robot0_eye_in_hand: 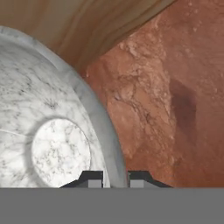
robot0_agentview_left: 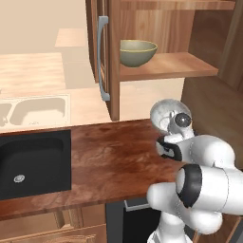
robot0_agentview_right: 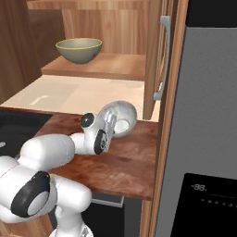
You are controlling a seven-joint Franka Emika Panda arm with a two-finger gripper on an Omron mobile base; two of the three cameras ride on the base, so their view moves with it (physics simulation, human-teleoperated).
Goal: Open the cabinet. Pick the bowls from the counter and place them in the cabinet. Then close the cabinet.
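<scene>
White-grey marbled bowl (robot0_eye_in_hand: 57,131): tipped on edge, its hollow facing away from the hand camera, lifted just above the desk (robot0_agentview_left: 109,156) near the right end, below the open cabinet (robot0_agentview_left: 166,66). In the right base view the same bowl (robot0_agentview_right: 121,116) sits at the tip of the arm, in front of the cabinet's right door.

Gripper (robot0_eye_in_hand: 116,179): closed down tight on the bowl's rim, one dark fingertip (robot0_eye_in_hand: 91,178) inside the hollow, the other outside; the rim wall passes straight between them. In the left base view the hand hides the contact point, and the bowl (robot0_agentview_left: 166,114) rises behind it.

Olive-yellow bowl (robot0_agentview_left: 136,51): upright on the cabinet's wooden shelf (robot0_agentview_left: 180,66), toward its left part, well apart from the gripper and above it.

Count: bowls, two (one gripped, one on the shelf). Cabinet doors, two, both swung open; left door (robot0_agentview_left: 102,57) edge-on with its grey bar handle (robot0_agentview_left: 102,57), right door (robot0_agentview_right: 159,60) likewise with a grey handle.

Black sink (robot0_agentview_left: 31,163): one, set into the desk at the left, far from both bowls. Pale beige sink (robot0_agentview_left: 33,110): one, on the tan counter behind. Dark grey appliance (robot0_agentview_right: 208,129) on the right edge of the right base view.
</scene>
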